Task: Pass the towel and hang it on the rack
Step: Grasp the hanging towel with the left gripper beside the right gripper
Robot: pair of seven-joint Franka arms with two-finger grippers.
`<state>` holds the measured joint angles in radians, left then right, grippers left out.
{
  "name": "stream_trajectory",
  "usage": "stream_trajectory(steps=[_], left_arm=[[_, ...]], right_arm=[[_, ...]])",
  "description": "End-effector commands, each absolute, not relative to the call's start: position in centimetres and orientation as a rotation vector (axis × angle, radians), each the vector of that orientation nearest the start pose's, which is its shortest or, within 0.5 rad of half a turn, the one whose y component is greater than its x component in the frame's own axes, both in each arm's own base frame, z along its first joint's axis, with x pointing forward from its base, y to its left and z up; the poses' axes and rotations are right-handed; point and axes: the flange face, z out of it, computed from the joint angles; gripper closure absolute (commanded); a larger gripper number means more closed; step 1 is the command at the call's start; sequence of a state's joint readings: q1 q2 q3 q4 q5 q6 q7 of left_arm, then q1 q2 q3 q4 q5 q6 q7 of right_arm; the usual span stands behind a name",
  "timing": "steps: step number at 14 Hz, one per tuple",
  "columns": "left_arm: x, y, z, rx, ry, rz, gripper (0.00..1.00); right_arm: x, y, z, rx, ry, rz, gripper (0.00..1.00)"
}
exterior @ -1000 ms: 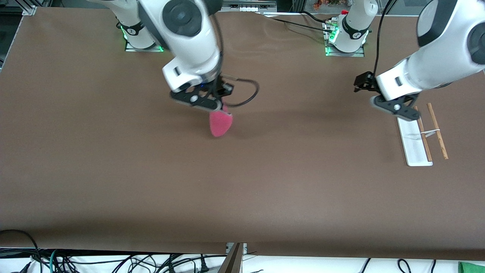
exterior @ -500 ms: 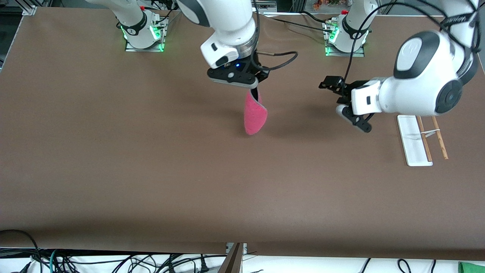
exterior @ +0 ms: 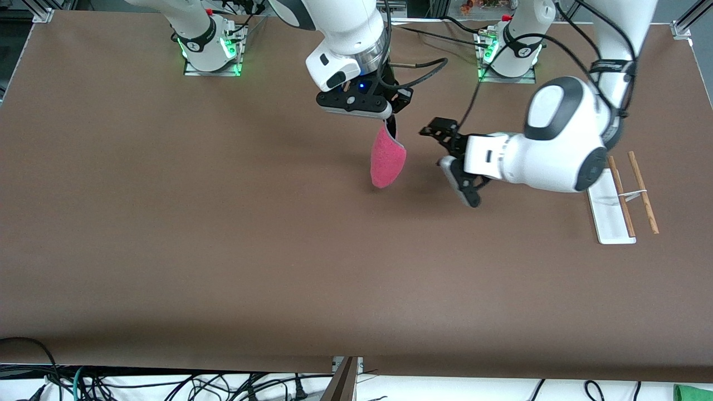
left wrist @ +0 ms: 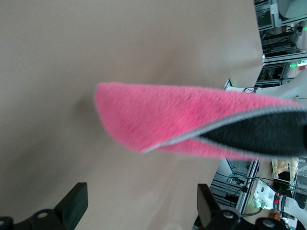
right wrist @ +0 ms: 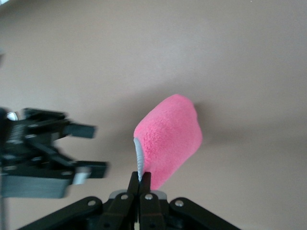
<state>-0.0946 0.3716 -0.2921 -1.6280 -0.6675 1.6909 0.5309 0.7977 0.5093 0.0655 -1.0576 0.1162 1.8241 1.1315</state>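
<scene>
The towel (exterior: 387, 161) hangs folded, pink-red face outward, dark grey inside with grey edging, from my right gripper (exterior: 391, 125), which is shut on its upper edge above the table's middle. In the right wrist view the fingers (right wrist: 139, 179) pinch the towel (right wrist: 170, 139). My left gripper (exterior: 455, 184) is open beside the towel, apart from it, and points at it. In the left wrist view the towel (left wrist: 192, 120) lies ahead of the open, empty gripper (left wrist: 141, 211). The rack (exterior: 610, 217) stands at the left arm's end of the table.
The rack's two brown rods (exterior: 643, 192) run parallel over and beside its white base. The left gripper also shows in the right wrist view (right wrist: 57, 153). Brown table cloth (exterior: 278, 250) covers the table. Cables lie along the front edge.
My right gripper has carried the towel toward the left arm's end. My left gripper has swung from over the rack toward the towel.
</scene>
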Motion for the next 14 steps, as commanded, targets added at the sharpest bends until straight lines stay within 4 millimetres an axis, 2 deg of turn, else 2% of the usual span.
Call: stream_trajectory(steps=[1, 4, 6, 9, 11, 12, 14], left_arm=[[57.6, -29.9, 40.2, 2.141, -0.858, -0.188, 0.01], [56.9, -31.0, 38.0, 2.087, -0.876, -0.125, 0.04], [57.2, -31.0, 36.5, 2.006, -0.917, -0.071, 0.13], [57.6, -30.6, 36.2, 1.99, -0.934, -0.048, 0.38], [58.0, -30.1, 36.2, 1.993, -0.927, -0.04, 0.42], [58.1, -30.1, 36.1, 1.993, -0.925, -0.04, 0.5], [58.2, -30.1, 36.0, 1.989, -0.916, -0.038, 0.77]], right_arm=[[46.6, 55.0, 58.7, -2.781, 0.423, -0.026, 1.0], [46.6, 55.0, 58.6, -2.781, 0.423, -0.026, 1.0], [46.6, 55.0, 58.6, -2.781, 0.423, -0.026, 1.0], [46.6, 55.0, 58.6, -2.779, 0.428, -0.023, 1.0], [46.6, 55.0, 58.6, -2.772, 0.456, -0.013, 1.0], [46.5, 55.1, 58.6, -2.773, 0.454, -0.013, 1.0], [46.5, 55.1, 58.6, -2.773, 0.451, -0.013, 1.0]])
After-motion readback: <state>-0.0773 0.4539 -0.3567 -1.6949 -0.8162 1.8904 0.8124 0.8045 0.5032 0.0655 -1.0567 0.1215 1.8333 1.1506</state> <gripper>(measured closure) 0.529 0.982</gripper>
